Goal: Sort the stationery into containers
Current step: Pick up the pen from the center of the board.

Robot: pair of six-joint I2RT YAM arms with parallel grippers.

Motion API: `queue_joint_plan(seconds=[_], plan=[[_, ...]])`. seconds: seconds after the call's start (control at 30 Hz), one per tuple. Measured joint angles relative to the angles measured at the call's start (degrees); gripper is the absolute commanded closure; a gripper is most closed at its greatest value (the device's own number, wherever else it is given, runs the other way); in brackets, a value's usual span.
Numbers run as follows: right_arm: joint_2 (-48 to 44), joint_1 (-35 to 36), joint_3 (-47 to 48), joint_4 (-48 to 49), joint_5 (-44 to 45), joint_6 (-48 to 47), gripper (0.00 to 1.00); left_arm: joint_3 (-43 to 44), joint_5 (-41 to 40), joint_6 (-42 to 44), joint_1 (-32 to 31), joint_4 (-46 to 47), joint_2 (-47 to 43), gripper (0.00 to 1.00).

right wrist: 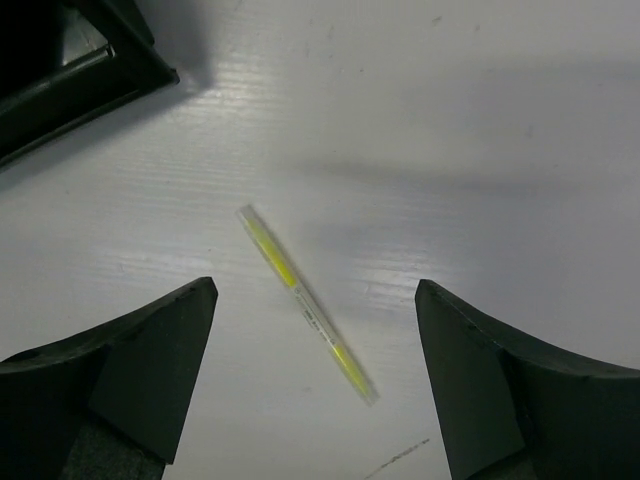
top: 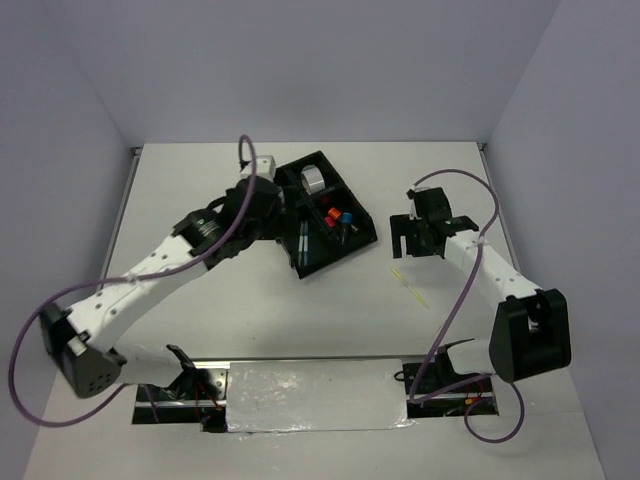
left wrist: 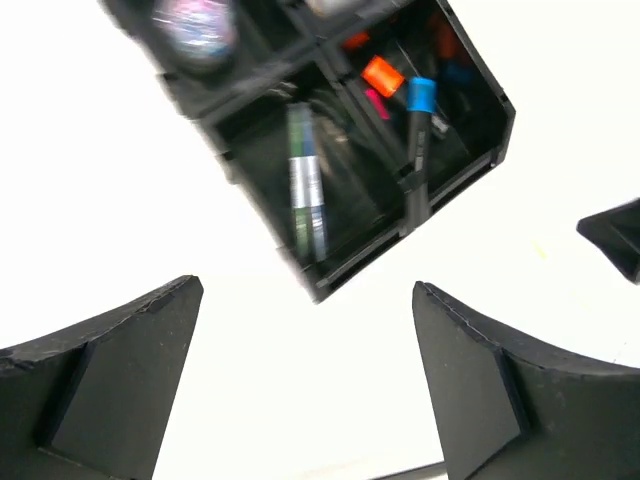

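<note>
The black four-compartment tray (top: 362, 232) lies at the table's middle back. It holds a silver tape roll (top: 313, 181), markers with orange and blue caps (top: 340, 216) and thin pens (top: 303, 240). In the left wrist view the tray (left wrist: 470, 150) shows the pens (left wrist: 305, 185), an orange cap (left wrist: 383, 76), a blue cap (left wrist: 421, 95) and a glittery roll (left wrist: 195, 22). My left gripper (top: 283, 222) (left wrist: 307, 288) is open and empty at the tray's near-left corner. A thin yellow-green pen (top: 411, 285) (right wrist: 305, 300) lies on the table. My right gripper (top: 410, 248) (right wrist: 315, 288) is open above it, one finger on each side.
The tray's corner (right wrist: 80, 70) shows at the upper left of the right wrist view. The right gripper's tip (left wrist: 615, 235) shows at the right edge of the left wrist view. The white table (top: 250, 310) has walls at the back and sides.
</note>
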Motion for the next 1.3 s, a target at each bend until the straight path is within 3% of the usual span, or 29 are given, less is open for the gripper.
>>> queue_joint_plan(seconds=[0.2, 0.6, 0.77, 0.97, 1.0, 1.07, 1.1, 1.3], plan=[[3.78, 1.22, -0.2, -0.39, -3.54, -1.57, 0.21, -5.2, -4.31, 3.15, 0.61, -6.38, -12.46, 0.01], [11.96, 4.87, 0.22, -3.32, -2.45, 3.23, 0.25, -13.09, -8.28, 6.78, 2.23, -11.45, -15.47, 0.01], [16.06, 4.9, 1.11, -4.02, -1.86, 5.29, 0.34, -15.58, -7.85, 7.89, 2.64, -10.47, -17.33, 0.01], [20.39, 5.22, 2.4, -3.87, -1.44, 7.5, 0.58, -17.66, -7.65, 8.98, 2.78, -9.9, -20.92, 0.01], [20.33, 5.46, 2.32, -3.76, -1.25, 7.96, 0.76, -17.79, -7.63, 9.35, 2.84, -9.73, -21.35, 0.01], [19.8, 6.29, 1.73, -3.15, -0.81, 9.09, 0.96, -17.86, -7.39, 9.66, 3.02, -9.62, -21.68, 0.01], [19.37, 6.8, 1.25, -2.67, -0.46, 9.6, 1.0, -17.86, -7.23, 9.75, 3.1, -9.53, -21.68, 0.01], [13.38, 8.09, -4.7, 1.44, -1.38, 11.82, 1.0, -18.18, -6.84, 9.79, 3.5, -9.29, -21.57, 0.01]])
